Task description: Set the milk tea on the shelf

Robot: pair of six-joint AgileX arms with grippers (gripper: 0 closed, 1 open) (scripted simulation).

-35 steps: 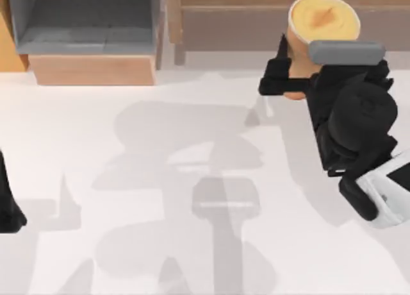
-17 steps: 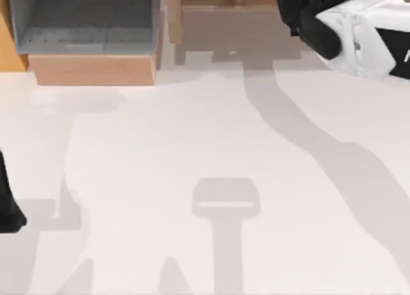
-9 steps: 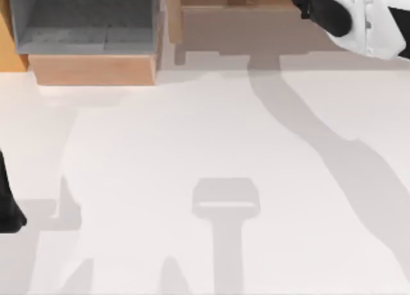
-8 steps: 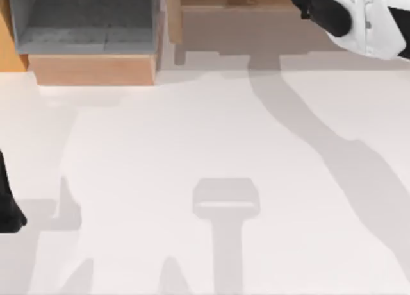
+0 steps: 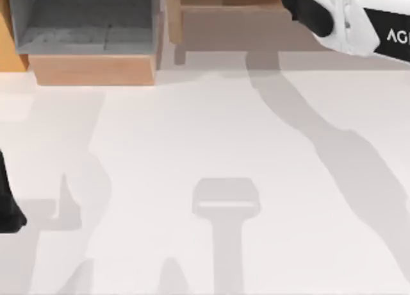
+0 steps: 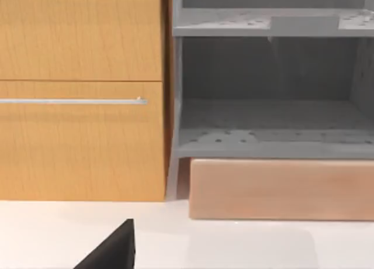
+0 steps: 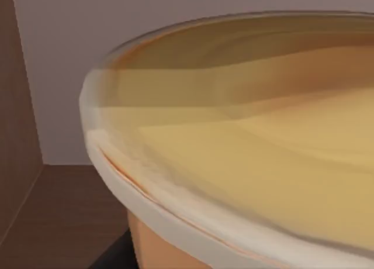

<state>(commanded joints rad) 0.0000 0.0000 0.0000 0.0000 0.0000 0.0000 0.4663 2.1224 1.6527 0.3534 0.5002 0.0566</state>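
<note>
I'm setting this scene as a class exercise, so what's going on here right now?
The right arm reaches over the shelf at the table's far right. Its wrist camera sits close above the milk tea, with brown shelf boards around the cup. Whether the cup is released can't be told. The left arm is parked at the table's left edge.

The milk tea (image 7: 245,164) — an orange-tan cup with a pale rim and a yellow-orange domed top — stands upright, between the right arm's jaws, inside the shelf (image 5: 221,25), whose brown board and upright lie beside it.
</note>
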